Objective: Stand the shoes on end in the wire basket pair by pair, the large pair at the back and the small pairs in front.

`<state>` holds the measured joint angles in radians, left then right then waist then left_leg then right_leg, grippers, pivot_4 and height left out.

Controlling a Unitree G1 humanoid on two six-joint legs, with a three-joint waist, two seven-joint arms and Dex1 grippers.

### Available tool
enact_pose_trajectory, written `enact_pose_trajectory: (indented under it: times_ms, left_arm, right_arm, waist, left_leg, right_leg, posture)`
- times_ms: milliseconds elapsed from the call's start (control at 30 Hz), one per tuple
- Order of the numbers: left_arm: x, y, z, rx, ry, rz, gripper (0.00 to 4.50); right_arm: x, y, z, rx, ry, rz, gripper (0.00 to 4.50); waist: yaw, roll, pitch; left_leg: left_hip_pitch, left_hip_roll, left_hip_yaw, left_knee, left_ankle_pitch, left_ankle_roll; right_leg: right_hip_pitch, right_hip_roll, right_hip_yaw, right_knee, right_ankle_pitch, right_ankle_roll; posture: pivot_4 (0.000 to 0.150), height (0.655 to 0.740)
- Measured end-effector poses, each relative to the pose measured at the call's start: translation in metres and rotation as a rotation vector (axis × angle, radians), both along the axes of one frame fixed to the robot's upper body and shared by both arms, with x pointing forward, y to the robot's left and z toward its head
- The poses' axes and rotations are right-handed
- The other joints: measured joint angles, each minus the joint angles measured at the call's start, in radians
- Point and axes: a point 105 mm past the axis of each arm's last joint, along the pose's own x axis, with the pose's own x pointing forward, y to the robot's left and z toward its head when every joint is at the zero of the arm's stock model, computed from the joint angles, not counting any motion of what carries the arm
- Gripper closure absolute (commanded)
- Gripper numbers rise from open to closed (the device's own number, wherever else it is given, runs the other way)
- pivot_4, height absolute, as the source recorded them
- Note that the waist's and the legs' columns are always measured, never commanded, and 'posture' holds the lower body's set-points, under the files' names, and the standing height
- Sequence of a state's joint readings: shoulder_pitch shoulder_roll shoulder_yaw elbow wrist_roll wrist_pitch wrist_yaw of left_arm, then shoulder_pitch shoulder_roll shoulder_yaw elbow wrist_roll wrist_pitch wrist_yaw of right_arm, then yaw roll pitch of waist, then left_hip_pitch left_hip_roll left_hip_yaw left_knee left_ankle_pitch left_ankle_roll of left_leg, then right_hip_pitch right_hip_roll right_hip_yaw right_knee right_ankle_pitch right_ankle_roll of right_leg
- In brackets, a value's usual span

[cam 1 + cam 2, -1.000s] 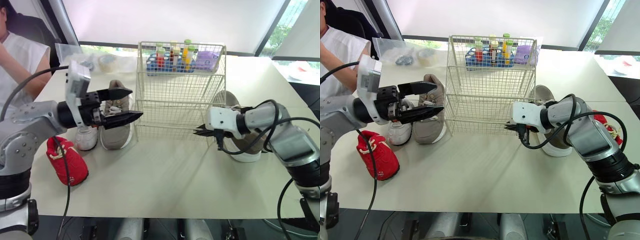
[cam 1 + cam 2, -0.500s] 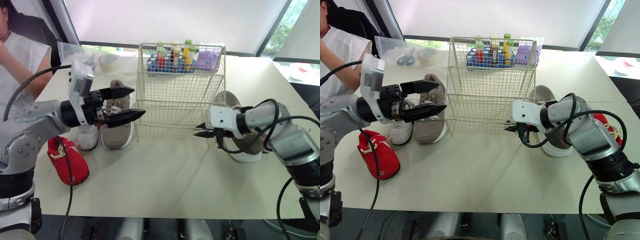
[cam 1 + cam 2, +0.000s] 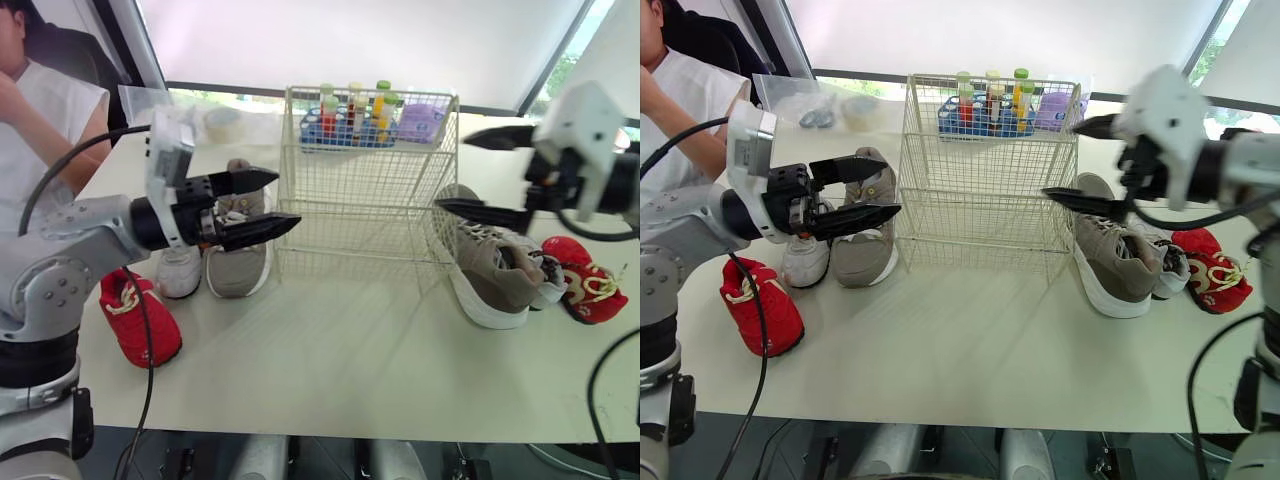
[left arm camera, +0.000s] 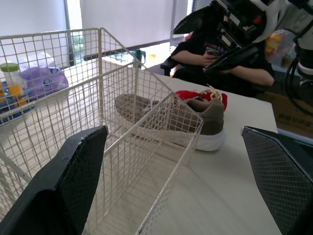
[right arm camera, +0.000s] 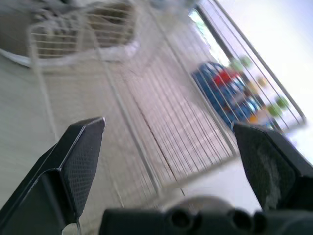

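1. R gripper (image 3: 452, 170) has risen from table level at the basket's front-R corner to beside its upper R edge. Its fingers, near closed before, now gape wide w/ nothing between them. L gripper sits roughly where it was.
2. Far L: person (image 3: 40, 100) in a white top, seated at the table (image 3: 340, 370) edge.
3. L red shoe (image 3: 140, 318) lies on its sole near the table's front-L, apart from the other shoes.
4. L white shoe (image 3: 180, 272) & L beige shoe (image 3: 235, 265) lie flat side by side, touching, just L of the basket.
5. L gripper (image 3: 285, 198) hovers over the L beige shoe, fingers spread wide & pointing at the basket. It grips nothing, and its lower fingertip is near the basket's front-L corner.
6. Basket (image 3: 365, 200) stands upright mid-table, top open. Bottle rack (image 3: 345, 125) is behind it.
7. R beige shoe (image 3: 490, 270) lies flat just R of the basket, under the R gripper's lower finger.
8. R white shoe (image 3: 545, 275) is tucked against the R beige shoe's far side, partly hidden.
9. R red shoe (image 3: 580, 290) is furthest R, just beside the R white shoe.
10. All six shoes are on the table, outside the basket.
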<state>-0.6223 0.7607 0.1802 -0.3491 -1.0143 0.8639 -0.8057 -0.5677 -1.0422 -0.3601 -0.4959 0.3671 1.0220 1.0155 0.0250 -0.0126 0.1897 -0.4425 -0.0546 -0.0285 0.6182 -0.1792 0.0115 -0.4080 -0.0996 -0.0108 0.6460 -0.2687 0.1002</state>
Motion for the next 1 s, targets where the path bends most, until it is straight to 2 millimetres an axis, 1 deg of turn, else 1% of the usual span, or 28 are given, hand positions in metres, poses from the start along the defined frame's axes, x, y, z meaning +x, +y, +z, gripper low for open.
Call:
enact_pose_trajectory:
  times_ms: [100,167,267,333,400,567,667,767,833,1000]
  left_arm:
    - [0.003,-0.009,0.003,-0.023,-0.002,-0.050,0.00]
    - [0.007,-0.015,0.001,-0.027,0.000,-0.077,0.00]
    - [0.011,-0.020,-0.006,-0.029,0.021,-0.100,0.00]
    - [0.013,-0.022,-0.008,-0.025,0.026,-0.106,0.00]
    - [0.013,-0.022,-0.008,-0.020,0.019,-0.116,0.00]
    - [0.012,-0.022,-0.008,-0.012,0.005,-0.121,0.00]
    - [0.013,-0.022,-0.008,-0.008,0.003,-0.118,0.00]
    - [0.013,-0.021,-0.008,-0.006,0.002,-0.118,0.00]
    - [0.013,-0.021,-0.009,-0.004,0.003,-0.115,0.00]
    - [0.013,-0.020,-0.010,-0.001,0.003,-0.113,0.00]
  right_arm:
    - [-0.008,-0.025,-0.024,0.027,0.073,-0.193,0.01]
    - [-0.012,-0.037,-0.034,0.078,0.086,-0.318,0.01]
    - [-0.017,-0.042,-0.054,0.173,0.121,-0.420,0.01]
    - [-0.020,-0.045,-0.077,0.212,0.177,-0.484,0.01]
    - [-0.023,-0.048,-0.094,0.238,0.214,-0.534,0.01]
    - [-0.027,-0.054,-0.121,0.282,0.266,-0.620,0.01]
    - [-0.028,-0.060,-0.127,0.284,0.271,-0.651,0.01]
    - [-0.025,-0.061,-0.135,0.322,0.291,-0.664,0.01]
    - [-0.023,-0.063,-0.137,0.336,0.290,-0.668,0.01]
    - [-0.012,-0.056,-0.138,0.435,0.286,-0.653,0.01]
  waist:
    - [0.003,0.000,0.000]
    - [0.001,0.000,0.000]
    - [-0.010,0.000,0.000]
    - [-0.012,0.000,0.000]
    - [-0.013,0.000,0.000]
    - [-0.012,0.001,0.000]
    - [-0.012,0.001,0.000]
    - [-0.013,0.001,0.000]
    - [-0.013,0.001,0.000]
    - [-0.014,0.001,0.000]
  left_leg:
    - [0.000,0.000,0.000,0.000,0.000,0.000]
    - [0.000,0.000,0.000,0.000,0.000,0.000]
    - [0.000,0.000,-0.001,0.001,0.000,0.000]
    - [0.000,0.000,0.000,0.001,0.000,0.000]
    - [0.000,0.000,0.000,0.000,0.000,0.000]
    - [0.000,0.000,0.000,0.001,0.000,0.000]
    - [0.000,0.000,0.000,0.001,0.000,0.000]
    - [0.000,0.000,0.000,0.001,0.000,0.000]
    - [0.000,0.000,0.000,0.001,0.000,0.000]
    - [0.000,0.000,0.000,0.001,0.000,0.000]
  right_leg:
    - [0.000,0.000,0.000,0.001,0.000,0.000]
    - [0.000,0.001,0.000,0.001,0.000,0.000]
    - [0.000,0.001,0.000,0.001,0.000,0.000]
    - [0.000,0.001,0.000,0.001,0.000,0.000]
    - [0.000,0.001,0.000,0.001,0.000,0.000]
    - [0.000,0.002,0.000,0.001,0.001,0.000]
    - [0.000,0.002,0.000,0.001,0.001,0.000]
    - [0.000,0.002,0.000,0.001,0.001,0.000]
    - [0.000,0.002,0.000,0.001,0.001,0.000]
    - [0.000,0.002,0.000,0.001,0.001,0.001]
  posture:
    - [0.150,0.7347]
    - [0.150,0.7347]
    - [0.150,0.7347]
    - [0.150,0.7347]
    - [0.150,0.7347]
    - [0.150,0.7347]
    - [0.150,0.7347]
    - [0.150,0.7347]
    - [0.150,0.7347]
    - [0.150,0.7347]
